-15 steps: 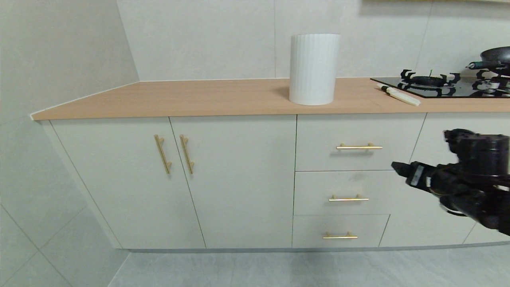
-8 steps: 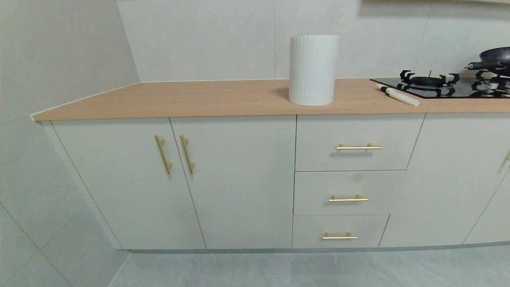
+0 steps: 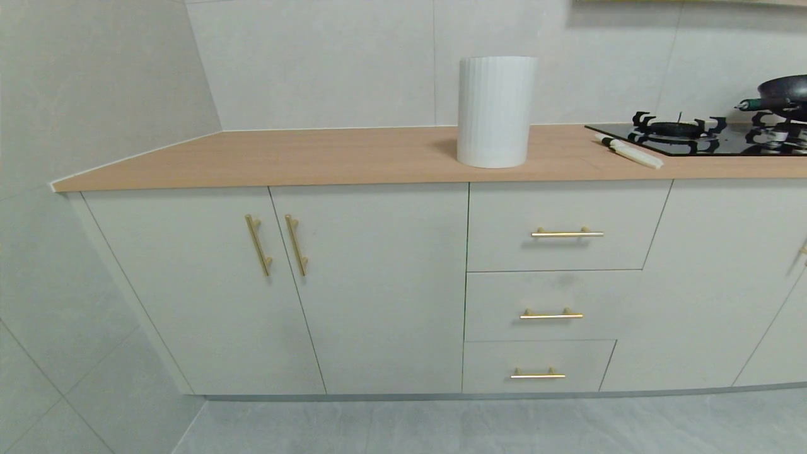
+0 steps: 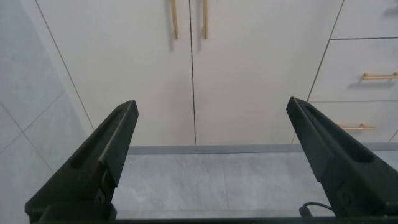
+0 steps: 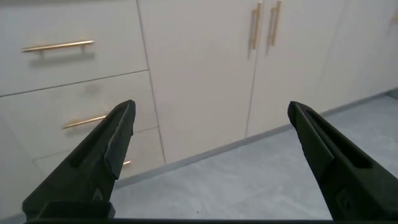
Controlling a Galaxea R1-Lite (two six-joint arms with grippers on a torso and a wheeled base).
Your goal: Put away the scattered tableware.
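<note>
Our left gripper [image 4: 211, 168] hangs low, its black fingers spread wide and grasping nothing, facing pale flat cabinet doors [image 4: 249, 74] above a grey tiled floor [image 4: 205, 180]. Our right gripper [image 5: 208, 168] is likewise spread and empty before matt drawer fronts [image 5: 68, 74] with slim brass bar handles [image 5: 57, 45]. On the wood-look countertop [image 3: 315, 154], a slim cream utensil with a dark tip [image 3: 630, 152] lies at the corner of the black glass gas hob [image 3: 725, 146], near a tall white ribbed cylinder [image 3: 496, 110].
</note>
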